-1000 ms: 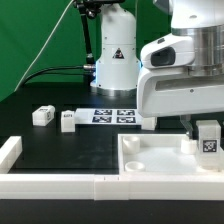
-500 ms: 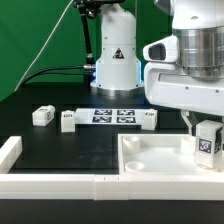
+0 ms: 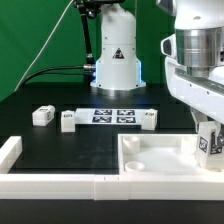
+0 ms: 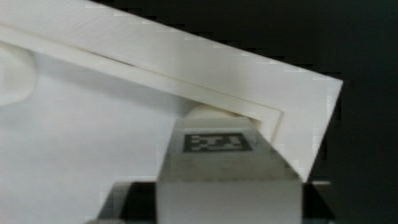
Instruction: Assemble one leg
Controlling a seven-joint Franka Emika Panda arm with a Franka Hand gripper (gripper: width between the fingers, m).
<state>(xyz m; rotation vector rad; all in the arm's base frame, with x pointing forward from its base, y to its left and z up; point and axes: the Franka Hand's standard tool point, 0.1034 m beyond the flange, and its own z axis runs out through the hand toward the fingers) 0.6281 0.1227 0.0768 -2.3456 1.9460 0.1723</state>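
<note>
The black table (image 3: 40,135) carries everything. Toward its back stands the robot's white base (image 3: 116,62), and in front of that the marker board (image 3: 112,115) lies flat. Two small white blocks sit off the board's end on the exterior view's left: the first leg (image 3: 42,116) and the second leg (image 3: 68,120), close together but apart. A third leg (image 3: 150,119) rests at the board's other end, perhaps touching it; the view is too coarse to tell. The large white tray-like part (image 3: 128,158) lies at the front, on the exterior view's right. A low white rail (image 3: 60,183) runs along the front edge, turning back at a corner on the left
</note>
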